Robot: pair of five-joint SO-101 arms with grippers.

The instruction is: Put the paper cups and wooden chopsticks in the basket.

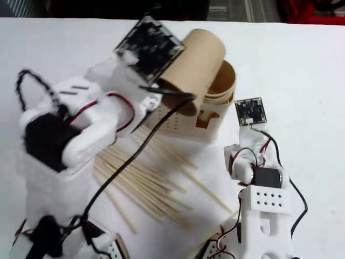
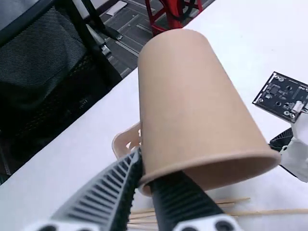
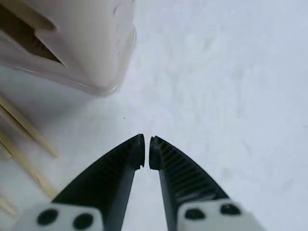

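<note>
A brown paper cup point(image 1: 195, 63) hangs tilted above the pale basket point(image 1: 218, 116), its mouth low over the basket's left side. My left gripper point(image 2: 144, 177) is shut on the cup point(image 2: 192, 110) at its rim, one finger inside and one outside. Many wooden chopsticks point(image 1: 145, 181) lie spread on the white table in front of the basket. My right gripper point(image 3: 146, 151) is shut with nothing in it, low over bare table just right of the basket point(image 3: 91, 43). Some chopsticks point(image 3: 26, 144) lie beside it.
The right arm point(image 1: 261, 191) stands at the front right, its camera board point(image 1: 250, 110) close to the basket's right wall. The left arm's white body point(image 1: 70, 145) covers the front left. A dark chair point(image 2: 43, 67) stands beyond the table's far edge.
</note>
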